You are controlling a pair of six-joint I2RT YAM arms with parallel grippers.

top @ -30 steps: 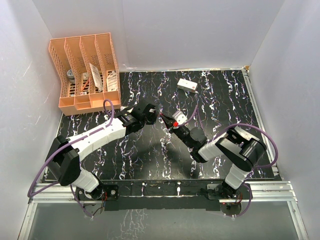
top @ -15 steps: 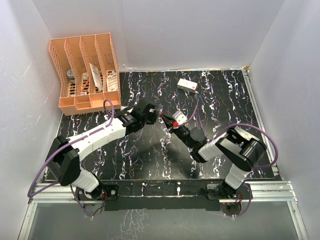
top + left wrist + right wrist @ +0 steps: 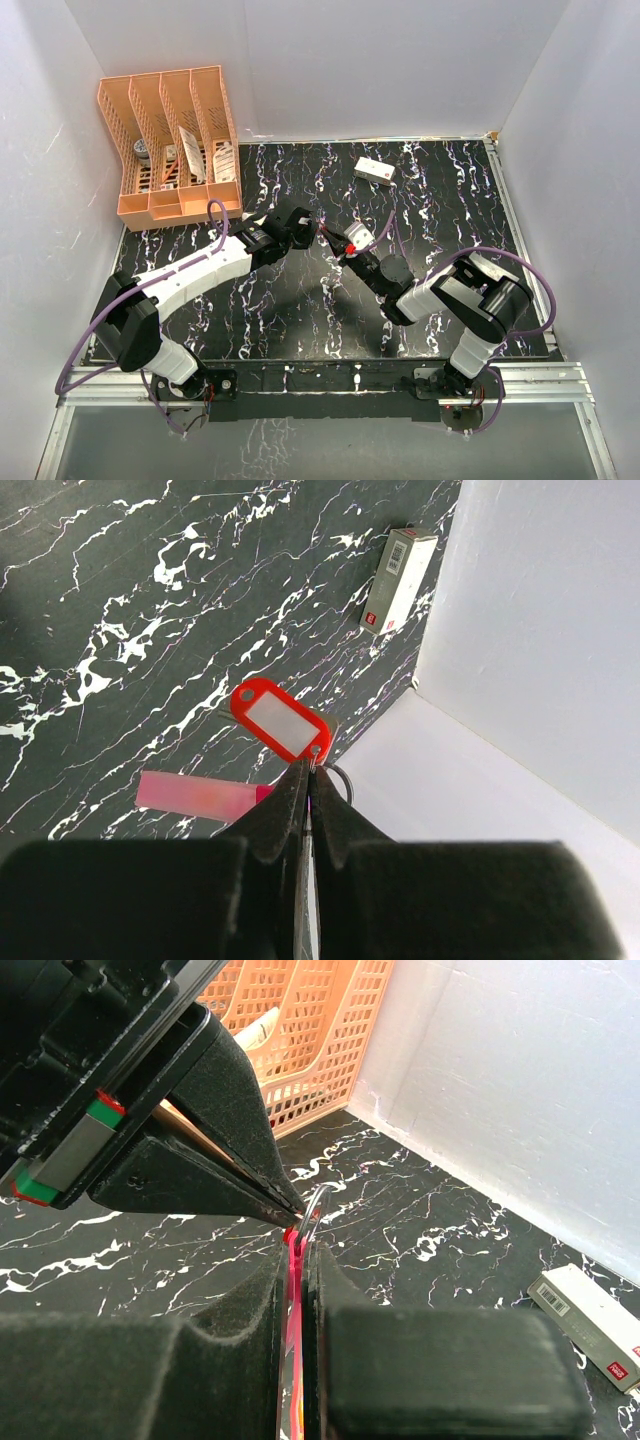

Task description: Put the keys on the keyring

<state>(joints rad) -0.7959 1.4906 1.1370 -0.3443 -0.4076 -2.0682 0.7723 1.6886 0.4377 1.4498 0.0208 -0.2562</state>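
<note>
Far on my left stands the orange file rack (image 3: 150, 206), out of the way. My left jaws (image 3: 308, 772) are squeezed tight shut on the thin wire of the keyring (image 3: 314, 1205), up off the tabletop (image 3: 120, 610). That way the ring cannot spin or slip while a key goes on. Its pink tag (image 3: 195, 794) sticks out to one side. The red key (image 3: 283, 720) has its hole end right at the ring. My right jaws (image 3: 298, 1252) sit just under the ring, pinched nearly shut on a thin red edge. I think that is the red key, held flat so I can steer its hole onto the wire. I cannot see the pale key. The white box (image 3: 398, 578) lies well apart, near the wall.
</note>
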